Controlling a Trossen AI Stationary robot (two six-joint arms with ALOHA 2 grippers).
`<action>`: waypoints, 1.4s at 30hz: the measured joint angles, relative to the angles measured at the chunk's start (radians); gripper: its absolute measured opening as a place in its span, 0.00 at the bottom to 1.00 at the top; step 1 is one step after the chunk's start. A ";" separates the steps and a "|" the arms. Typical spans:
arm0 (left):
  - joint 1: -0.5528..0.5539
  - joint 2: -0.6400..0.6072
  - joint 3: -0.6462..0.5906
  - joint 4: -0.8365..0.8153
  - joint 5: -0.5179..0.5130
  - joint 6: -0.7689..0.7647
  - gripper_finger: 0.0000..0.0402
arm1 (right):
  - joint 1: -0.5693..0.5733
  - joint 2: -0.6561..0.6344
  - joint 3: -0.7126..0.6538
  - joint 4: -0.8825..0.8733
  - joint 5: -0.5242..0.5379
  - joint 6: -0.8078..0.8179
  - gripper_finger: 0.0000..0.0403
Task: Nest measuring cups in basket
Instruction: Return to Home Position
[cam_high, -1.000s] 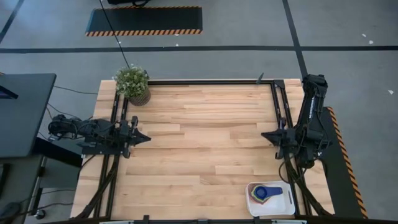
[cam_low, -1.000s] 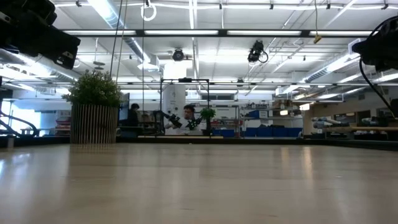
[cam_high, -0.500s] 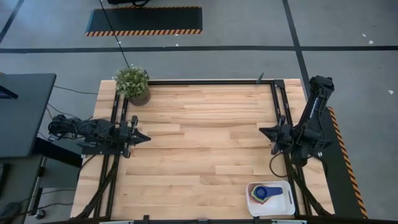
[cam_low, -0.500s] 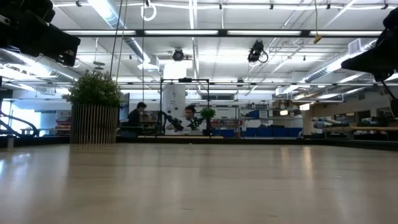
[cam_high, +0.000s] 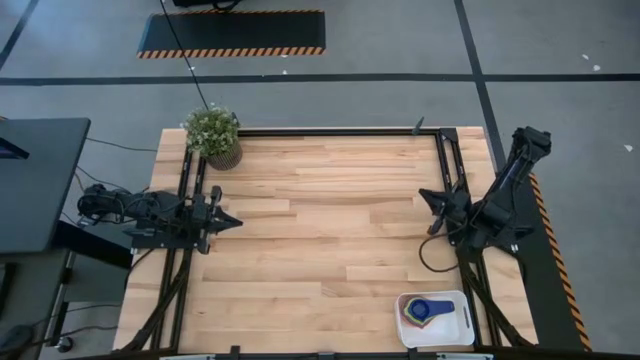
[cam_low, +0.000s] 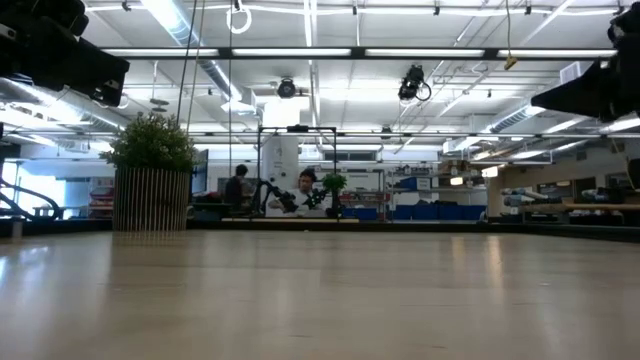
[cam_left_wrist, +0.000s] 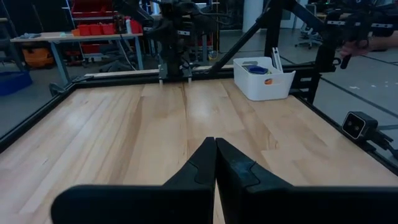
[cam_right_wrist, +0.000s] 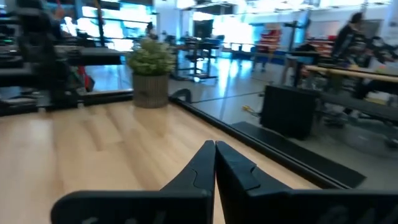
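The right gripper (cam_right_wrist: 215, 144), fingers pressed together, hangs near the wooden desk's (cam_high: 320, 210) right edge. The left gripper (cam_left_wrist: 215, 142), likewise closed, sits at the left edge. The measuring cups (cam_high: 425, 311) lie nested in the white plastic basket (cam_high: 463, 322) in a right-side corner, dark blue on top, the lower ones mostly hidden.

Potted plant (cam_high: 212, 132), wooden table (cam_high: 320, 200), striped floor mat (cam_high: 232, 34).
Plant upright on table corner, near left gripper (cam_high: 237, 221), off to its side; mat on floor beyond plant, farther off; two people (cam_low: 238, 185) distant.
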 joint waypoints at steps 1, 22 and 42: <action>0.000 0.000 0.000 0.000 0.000 0.000 0.03 | -0.018 0.000 0.000 0.000 -0.001 0.007 0.04; 0.000 0.000 0.000 0.000 -0.011 0.032 0.03 | -0.178 -0.040 0.137 0.456 -0.087 -0.642 0.04; 0.000 0.000 0.000 0.004 -0.011 0.025 0.03 | -0.354 -0.434 0.234 0.414 -0.343 -1.046 0.04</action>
